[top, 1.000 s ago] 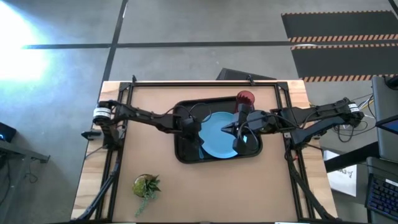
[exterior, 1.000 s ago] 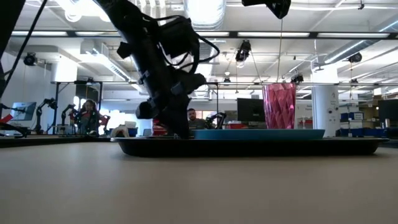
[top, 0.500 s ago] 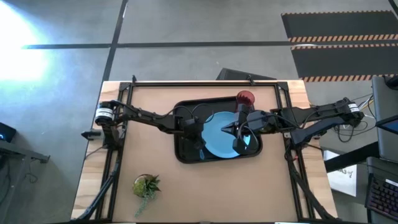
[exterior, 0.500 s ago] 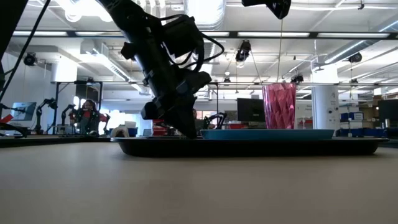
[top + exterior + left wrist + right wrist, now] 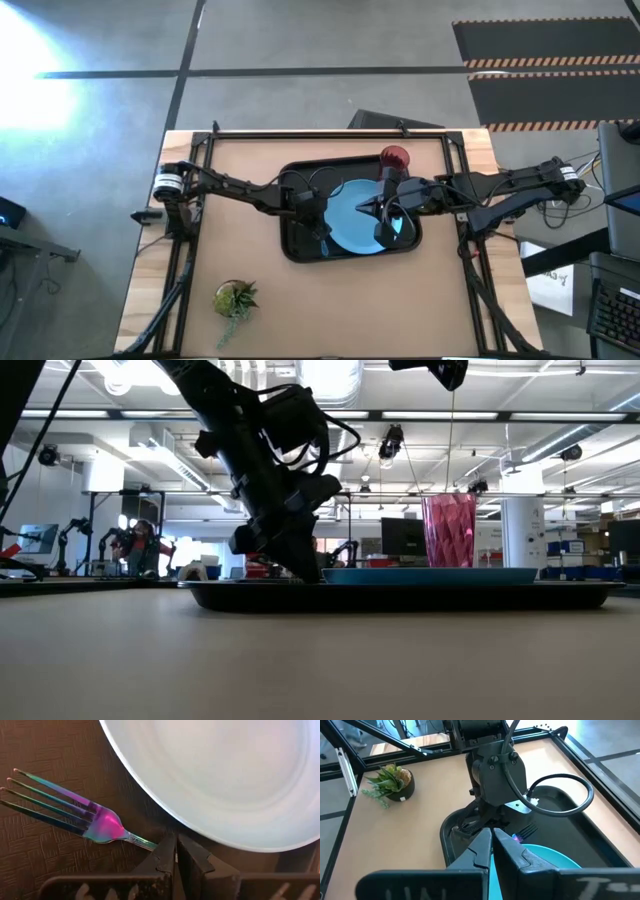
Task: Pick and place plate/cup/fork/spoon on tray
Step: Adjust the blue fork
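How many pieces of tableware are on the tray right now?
3 that show. The plate lies mid-tray, the cup stands at the tray's far edge, and the fork lies beside the plate, under the left claw. A spoon may be hidden under the arms.

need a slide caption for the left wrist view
Left gripper shut on the fork handle, tines lying on the black tray beside the light-blue plate.

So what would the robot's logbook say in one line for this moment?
left gripper: shut on fork, on tray beside plate | right gripper: shut, over plate | cup: on tray
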`<state>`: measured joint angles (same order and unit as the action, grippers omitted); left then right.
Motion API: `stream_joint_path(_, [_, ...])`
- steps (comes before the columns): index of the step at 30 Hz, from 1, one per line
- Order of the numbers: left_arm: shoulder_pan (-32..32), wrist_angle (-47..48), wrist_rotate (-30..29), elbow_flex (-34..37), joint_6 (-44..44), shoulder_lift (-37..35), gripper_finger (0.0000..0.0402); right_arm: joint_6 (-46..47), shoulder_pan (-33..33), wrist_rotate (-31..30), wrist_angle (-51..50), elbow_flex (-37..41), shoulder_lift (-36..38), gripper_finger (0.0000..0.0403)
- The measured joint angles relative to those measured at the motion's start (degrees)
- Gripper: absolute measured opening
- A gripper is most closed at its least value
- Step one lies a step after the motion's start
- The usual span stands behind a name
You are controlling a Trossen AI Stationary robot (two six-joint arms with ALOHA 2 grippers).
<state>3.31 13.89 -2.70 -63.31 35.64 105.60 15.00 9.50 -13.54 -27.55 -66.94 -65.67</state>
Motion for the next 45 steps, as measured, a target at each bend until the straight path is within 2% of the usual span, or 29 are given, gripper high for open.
stream_joint_path(11, [-0.06,0.26,0.51,1.80,1.35,0.00,0.0000,-0.01,0.00,0.02,0.97,0.00,0.00,0.0009])
stream_joint_path(27, [-0.50,7.61,0.66,1.91,-0.32,-0.87,0.0000,-0.27,0.00,0.10,0.84,0.00,0.00,0.0009])
stream_joint_path(30, [-0.50,8.80,-0.77,2.23,-0.48,-1.50,0.0000,-0.73,0.00,0.45,0.81,0.00,0.00,0.0009])
stream_joint_path(37, [-1.19,6.92,-2.57,-1.56,-0.64,-3.38,0.0000,-1.19,0.00,0.47,0.52,0.00,0.00,0.0009])
stream_joint_path(45, [-4.07,4.10,-1.70,-1.89,1.48,-2.47,0.0000,-1.53,0.00,0.46,0.43,0.00,0.00,0.0009])
